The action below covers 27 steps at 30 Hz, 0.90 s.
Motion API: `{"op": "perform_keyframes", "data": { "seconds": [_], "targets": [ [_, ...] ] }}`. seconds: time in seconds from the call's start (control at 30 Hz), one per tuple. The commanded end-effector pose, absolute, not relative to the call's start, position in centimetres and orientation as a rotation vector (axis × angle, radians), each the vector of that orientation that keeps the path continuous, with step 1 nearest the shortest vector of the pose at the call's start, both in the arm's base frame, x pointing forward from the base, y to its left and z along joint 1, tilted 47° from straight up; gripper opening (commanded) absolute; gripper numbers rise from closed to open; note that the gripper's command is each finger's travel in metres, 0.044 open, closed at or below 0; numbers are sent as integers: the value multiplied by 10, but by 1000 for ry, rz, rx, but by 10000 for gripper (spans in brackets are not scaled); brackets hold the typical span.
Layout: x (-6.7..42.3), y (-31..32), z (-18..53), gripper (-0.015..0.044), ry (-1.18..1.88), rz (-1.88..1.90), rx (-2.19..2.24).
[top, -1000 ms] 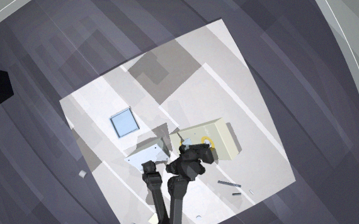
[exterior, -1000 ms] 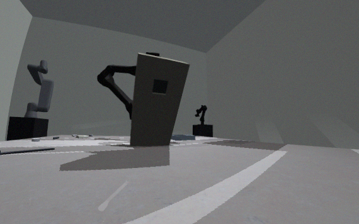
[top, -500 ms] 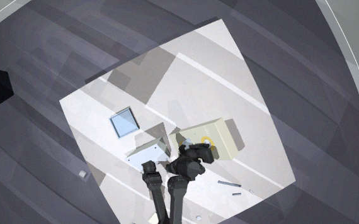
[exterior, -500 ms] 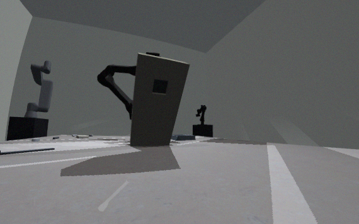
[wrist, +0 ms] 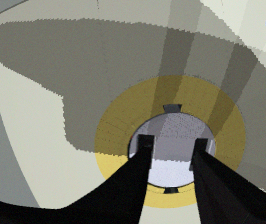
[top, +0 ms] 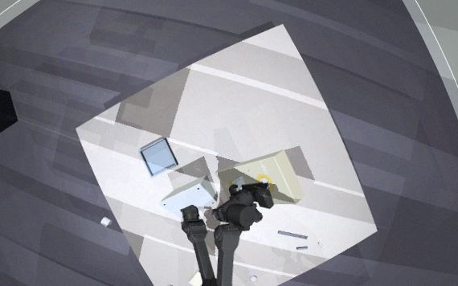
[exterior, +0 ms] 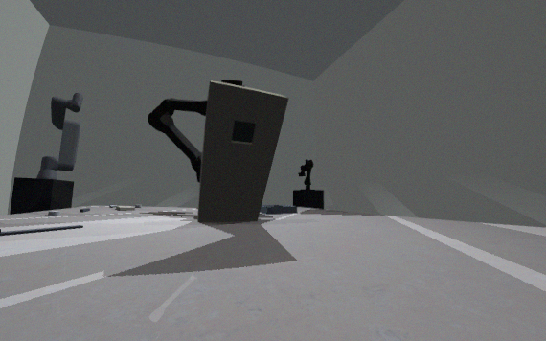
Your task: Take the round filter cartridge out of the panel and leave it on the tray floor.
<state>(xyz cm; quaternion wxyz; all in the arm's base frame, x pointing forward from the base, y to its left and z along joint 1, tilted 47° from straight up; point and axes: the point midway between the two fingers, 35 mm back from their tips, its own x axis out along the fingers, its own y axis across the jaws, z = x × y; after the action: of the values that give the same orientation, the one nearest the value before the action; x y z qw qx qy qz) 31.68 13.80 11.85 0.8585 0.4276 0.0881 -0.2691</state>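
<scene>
The round filter cartridge (wrist: 171,173) (top: 263,181) sits in the cream service panel (wrist: 19,140) (top: 290,170) (exterior: 234,177), inside a yellow ring (wrist: 111,140) with a dark notch above and below. My gripper (wrist: 172,156) is partly open with nothing between its fingers. In the wrist view, its two fingertips lie over the left and right parts of the cartridge face, where they cover the slots. How deep the tips reach cannot be told. The blue tray (top: 157,157) (exterior: 279,210) lies left of the panel and looks empty.
A pale blue box (top: 190,198) with small dark holes stands between the tray and the panel. A second yellow ring with a pale blue part (top: 238,182) is on the panel beside my gripper. A dark bar (top: 292,234) lies on the table right of the arm.
</scene>
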Motion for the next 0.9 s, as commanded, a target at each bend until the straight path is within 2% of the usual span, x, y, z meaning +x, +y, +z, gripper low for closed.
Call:
{"op": "perform_keyframes", "data": {
  "seconds": [0.0,0.87],
  "targets": [
    [317,138,118,112,191,-563,893],
    [328,133,113,112,190,-563,893]
  ]
}}
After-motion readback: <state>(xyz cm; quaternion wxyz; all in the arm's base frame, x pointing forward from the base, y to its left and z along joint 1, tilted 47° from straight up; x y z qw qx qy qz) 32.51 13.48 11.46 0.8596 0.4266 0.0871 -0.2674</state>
